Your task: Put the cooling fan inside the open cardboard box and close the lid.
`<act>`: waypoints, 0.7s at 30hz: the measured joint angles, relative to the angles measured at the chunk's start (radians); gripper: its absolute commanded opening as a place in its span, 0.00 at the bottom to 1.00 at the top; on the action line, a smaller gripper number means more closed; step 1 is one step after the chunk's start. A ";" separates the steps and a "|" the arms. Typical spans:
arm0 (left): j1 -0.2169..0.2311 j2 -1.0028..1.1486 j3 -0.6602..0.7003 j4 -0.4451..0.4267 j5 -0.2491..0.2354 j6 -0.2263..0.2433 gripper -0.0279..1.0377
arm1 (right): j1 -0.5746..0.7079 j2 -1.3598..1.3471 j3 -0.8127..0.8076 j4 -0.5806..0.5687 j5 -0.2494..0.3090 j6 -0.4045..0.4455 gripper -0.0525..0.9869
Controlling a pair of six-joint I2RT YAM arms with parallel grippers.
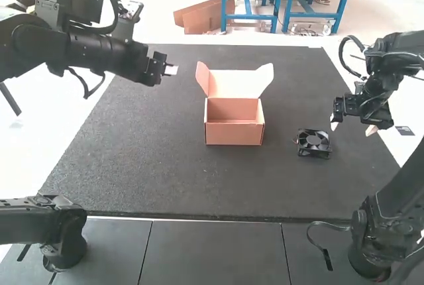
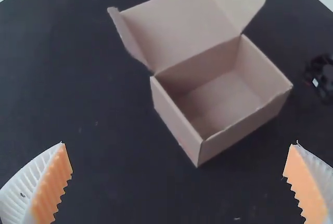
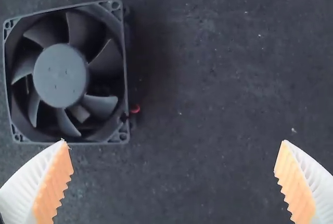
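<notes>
An open cardboard box (image 1: pixel 233 122) stands in the middle of the black mat, its lid (image 1: pixel 233 78) upright at the back and its inside (image 2: pixel 221 101) empty. The black square cooling fan (image 1: pixel 314 144) lies flat on the mat to the box's right, also seen as the fan (image 3: pixel 66 73) with a short red wire at one edge, and as the fan (image 2: pixel 322 75) at the picture's border. My left gripper (image 1: pixel 165 70) hovers to the left of the box, open (image 2: pixel 178 148). My right gripper (image 1: pixel 352 124) hangs open just right of the fan, above the mat (image 3: pixel 173 143).
The dark mat (image 1: pixel 132 152) covers most of the white table (image 1: pixel 59 126); its front edge meets grey panels (image 1: pixel 212 252). Both arm bases stand at the front corners. A small dark tag (image 1: pixel 405 130) lies on the white surface at the far right.
</notes>
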 measured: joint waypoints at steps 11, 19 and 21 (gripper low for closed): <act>0.000 0.000 0.000 0.006 0.000 0.000 0.93 | 0.000 0.071 -0.013 0.056 0.000 0.013 0.91; 0.000 0.006 0.000 0.008 -0.001 0.000 0.93 | 0.000 0.135 -0.012 0.085 0.000 0.022 0.91; 0.000 0.006 0.000 0.008 0.000 0.000 0.93 | 0.000 0.151 -0.008 0.088 0.000 0.025 0.91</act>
